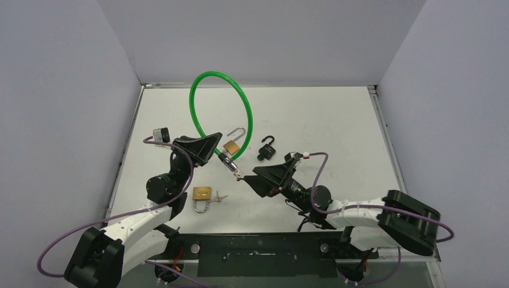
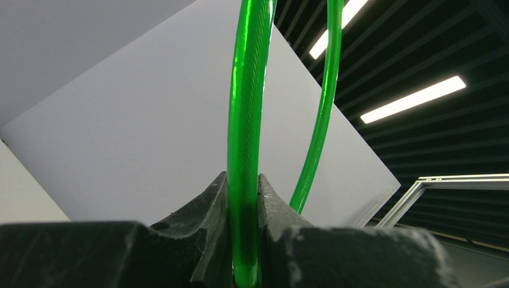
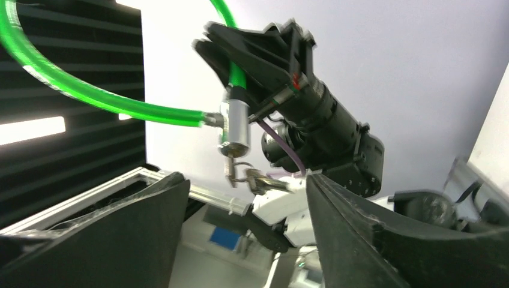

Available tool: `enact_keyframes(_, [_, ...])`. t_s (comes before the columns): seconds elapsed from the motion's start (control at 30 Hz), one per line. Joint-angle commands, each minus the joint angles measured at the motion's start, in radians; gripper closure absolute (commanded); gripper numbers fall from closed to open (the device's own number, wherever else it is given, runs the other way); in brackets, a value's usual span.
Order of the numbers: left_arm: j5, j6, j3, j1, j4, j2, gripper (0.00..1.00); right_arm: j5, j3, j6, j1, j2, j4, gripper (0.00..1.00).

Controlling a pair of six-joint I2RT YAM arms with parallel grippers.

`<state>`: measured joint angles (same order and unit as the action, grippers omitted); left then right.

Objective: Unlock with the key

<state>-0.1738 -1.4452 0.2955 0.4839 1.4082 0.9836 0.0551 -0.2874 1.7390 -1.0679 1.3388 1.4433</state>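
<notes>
A green cable lock (image 1: 223,96) loops up off the white table (image 1: 336,120). My left gripper (image 1: 207,149) is shut on the green cable (image 2: 245,132) just above its silver lock cylinder (image 1: 226,161), holding it off the table. In the right wrist view the cylinder (image 3: 234,126) hangs end down with a key (image 3: 230,171) stuck in its underside; a ring and a second key (image 3: 259,179) dangle beside it. My right gripper (image 1: 249,176) stands open just right of the key, jaws wide apart and empty (image 3: 246,198).
An open brass padlock (image 1: 234,144) lies beside the cable's end and a small black padlock (image 1: 267,149) right of it. Another brass padlock (image 1: 202,195) with a key lies near the left arm. Grey walls close the table on three sides.
</notes>
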Motion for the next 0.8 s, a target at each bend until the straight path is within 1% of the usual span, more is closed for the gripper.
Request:
enact_keyframes(0.0, [0.024, 0.022, 0.041, 0.004, 0.030, -0.051, 1.00, -0.120, 0.008, -0.296, 0.020, -0.307, -0.321, 0.21])
enact_keyframes(0.07, [0.024, 0.021, 0.038, 0.003, 0.016, -0.054, 1.00, -0.185, -0.030, -0.429, 0.020, -0.445, -0.588, 0.17])
enact_keyframes(0.1, [0.022, 0.021, 0.035, 0.002, 0.013, -0.055, 1.00, -0.210, -0.053, -0.501, 0.019, -0.504, -0.675, 0.16])
enact_keyframes(0.13, [0.021, 0.020, 0.032, 0.002, 0.010, -0.054, 1.00, -0.227, -0.074, -0.572, 0.018, -0.550, -0.747, 0.15])
enact_keyframes(0.23, [0.017, 0.013, 0.027, 0.001, -0.006, -0.057, 1.00, -0.218, -0.134, -0.780, 0.018, -0.628, -0.837, 0.14])
enact_keyframes(0.33, [0.012, 0.006, 0.020, 0.001, -0.020, -0.068, 1.00, -0.129, -0.242, -0.985, 0.017, -0.600, -0.931, 0.13])
enact_keyframes(0.43, [0.013, 0.003, 0.011, 0.001, -0.034, -0.081, 1.00, -0.003, -0.333, -1.101, 0.008, -0.523, -0.990, 0.14])
enact_keyframes(0.5, [0.018, -0.004, 0.006, 0.001, -0.041, -0.088, 1.00, 0.041, -0.376, -1.158, -0.005, -0.470, -1.021, 0.19])
enact_keyframes(0.63, [0.024, -0.008, 0.007, 0.001, -0.089, -0.108, 1.00, 0.018, -0.445, -1.222, -0.040, -0.386, -1.109, 0.39])
enact_keyframes(0.77, [0.040, 0.006, 0.004, 0.001, -0.170, -0.143, 1.00, -0.036, -0.463, -1.267, -0.080, -0.359, -1.157, 0.40])
